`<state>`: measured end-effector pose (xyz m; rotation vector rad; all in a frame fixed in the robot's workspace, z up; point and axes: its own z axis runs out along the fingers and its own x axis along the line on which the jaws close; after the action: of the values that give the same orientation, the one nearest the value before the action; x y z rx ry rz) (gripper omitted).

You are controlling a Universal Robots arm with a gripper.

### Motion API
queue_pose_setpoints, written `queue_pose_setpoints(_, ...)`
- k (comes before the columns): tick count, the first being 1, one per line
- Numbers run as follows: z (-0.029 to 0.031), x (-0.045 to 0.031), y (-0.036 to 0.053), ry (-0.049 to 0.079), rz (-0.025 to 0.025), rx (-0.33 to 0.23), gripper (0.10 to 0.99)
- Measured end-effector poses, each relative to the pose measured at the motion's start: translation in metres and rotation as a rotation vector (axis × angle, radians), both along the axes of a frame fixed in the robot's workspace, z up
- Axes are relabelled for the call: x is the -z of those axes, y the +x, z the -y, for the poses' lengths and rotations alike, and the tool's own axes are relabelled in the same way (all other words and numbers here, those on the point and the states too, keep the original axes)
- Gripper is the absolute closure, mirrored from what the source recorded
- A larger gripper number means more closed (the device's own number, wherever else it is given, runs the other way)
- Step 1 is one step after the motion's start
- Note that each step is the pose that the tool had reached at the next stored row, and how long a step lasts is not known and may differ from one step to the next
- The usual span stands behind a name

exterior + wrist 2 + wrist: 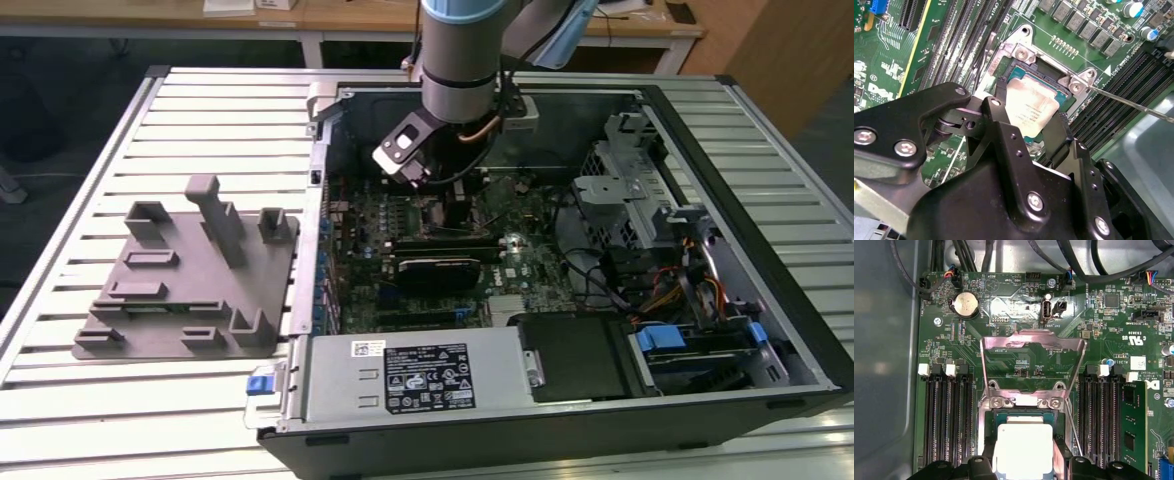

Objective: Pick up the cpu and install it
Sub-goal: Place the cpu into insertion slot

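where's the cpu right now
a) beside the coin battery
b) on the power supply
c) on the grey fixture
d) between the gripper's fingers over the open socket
d: in both wrist views the cpu sits in the gripper, right over the socket, whose metal plate stands flipped up

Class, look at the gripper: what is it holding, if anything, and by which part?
The gripper holds the cpu by two opposite side edges, over the open socket on the motherboard.
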<state>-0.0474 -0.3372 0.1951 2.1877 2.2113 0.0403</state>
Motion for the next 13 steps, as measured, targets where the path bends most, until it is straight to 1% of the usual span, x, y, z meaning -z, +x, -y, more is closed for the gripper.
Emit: queue_pose_setpoints(13,0.0000,0.0018,-0.0008,0.000,-0.0001,0.000,0.557)
